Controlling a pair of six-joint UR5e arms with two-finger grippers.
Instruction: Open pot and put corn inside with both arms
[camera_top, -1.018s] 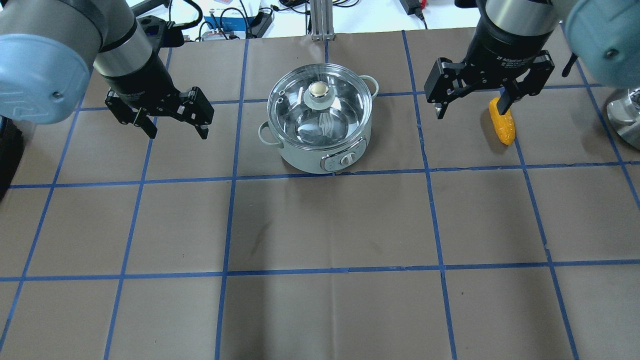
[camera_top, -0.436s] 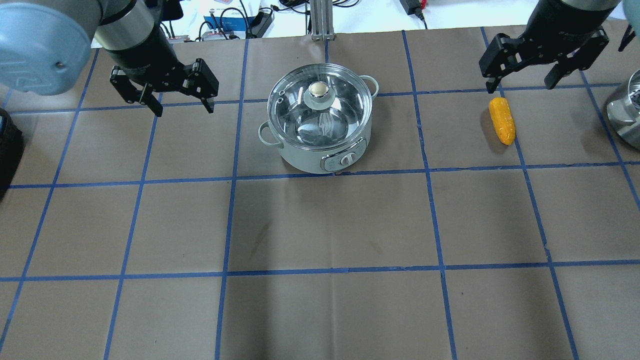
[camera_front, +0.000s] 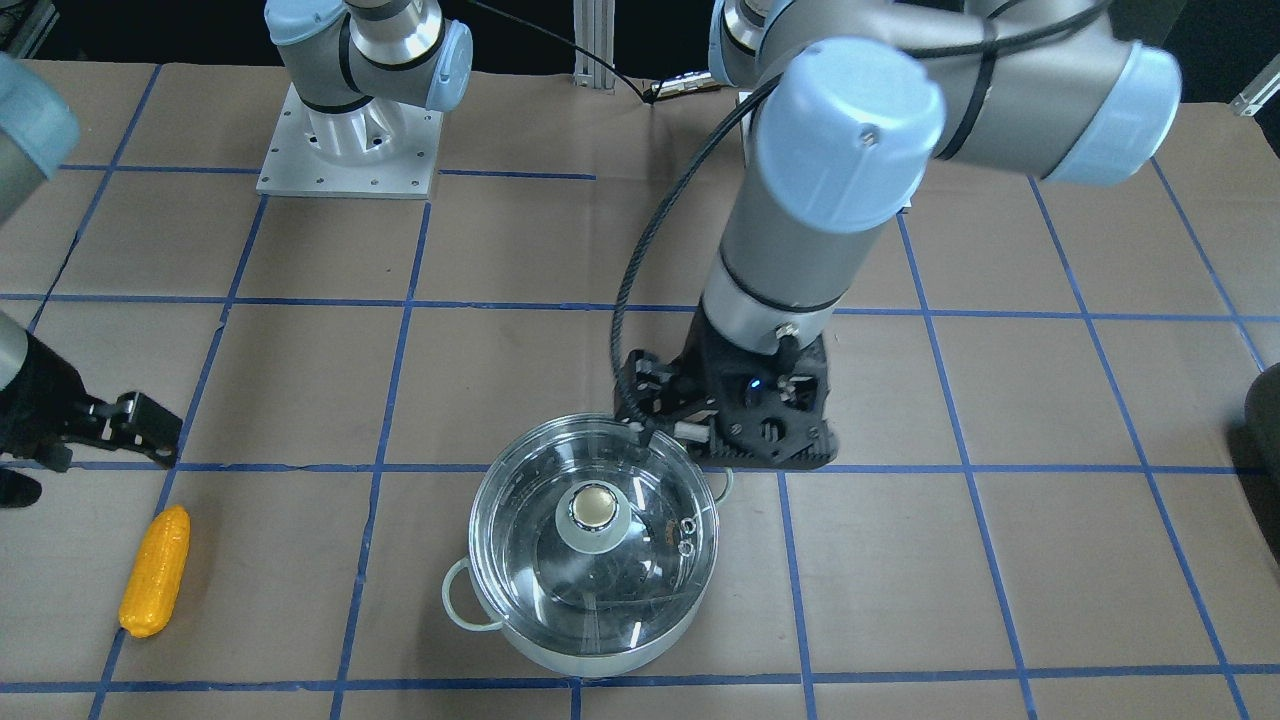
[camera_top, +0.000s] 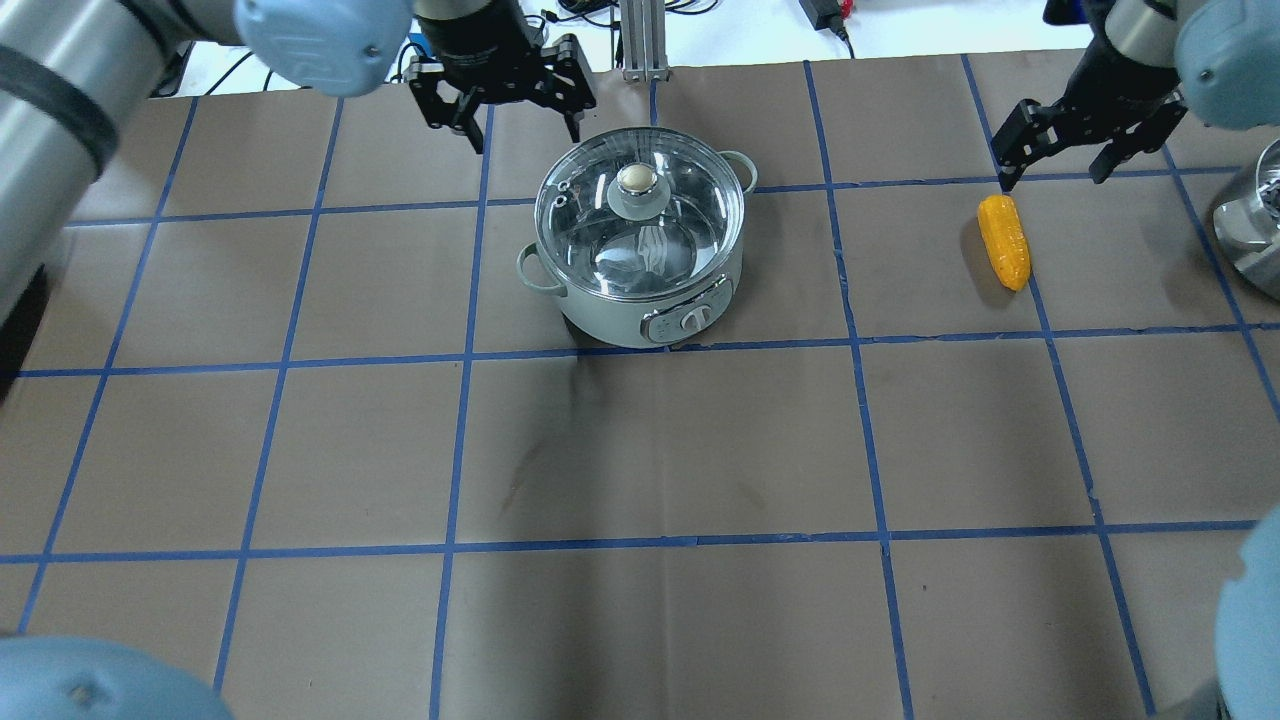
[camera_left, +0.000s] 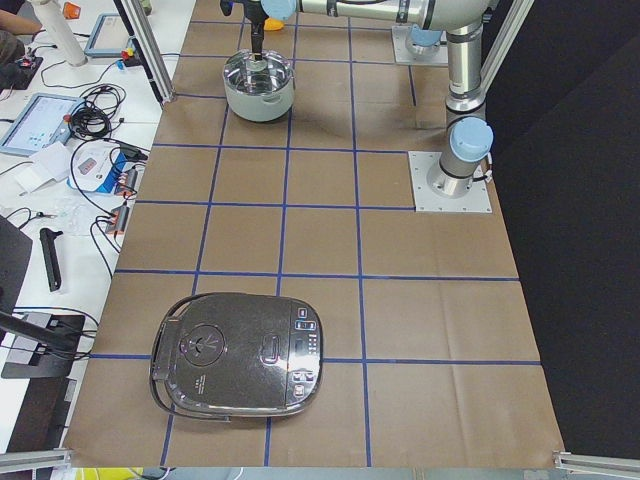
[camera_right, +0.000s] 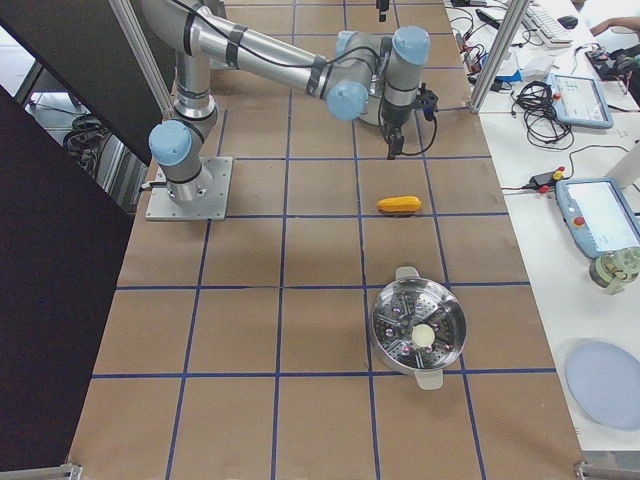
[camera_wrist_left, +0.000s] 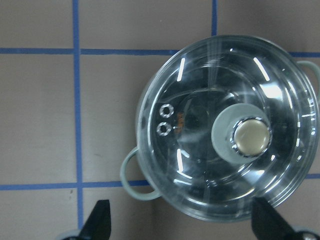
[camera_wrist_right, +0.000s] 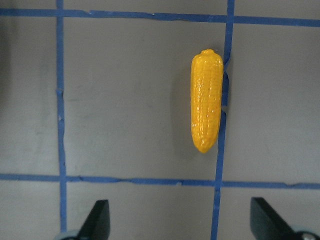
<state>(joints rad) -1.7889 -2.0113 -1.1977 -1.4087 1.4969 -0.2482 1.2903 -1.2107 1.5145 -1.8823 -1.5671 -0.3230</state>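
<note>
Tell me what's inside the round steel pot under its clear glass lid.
Through the clear glass lid, the round steel pot shows only its bare shiny floor and glare. The lid's knob hides a patch at centre. The yellow corn cob lies outside it.

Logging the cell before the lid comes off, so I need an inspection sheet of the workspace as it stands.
Surface: table covered in brown paper with a blue tape grid.
Job's things: pot upright with its glass lid on; corn lying on the table toward the robot's right, apart from the pot.
Clutter: black rice cooker at the left end; steel steamer pot at the right end.
Grippers: left claw open, empty, beyond the pot; right claw open, empty, beyond the corn.
Cables: black cable looped along the left arm.
Surroundings: side bench with tablets and wires.
</note>
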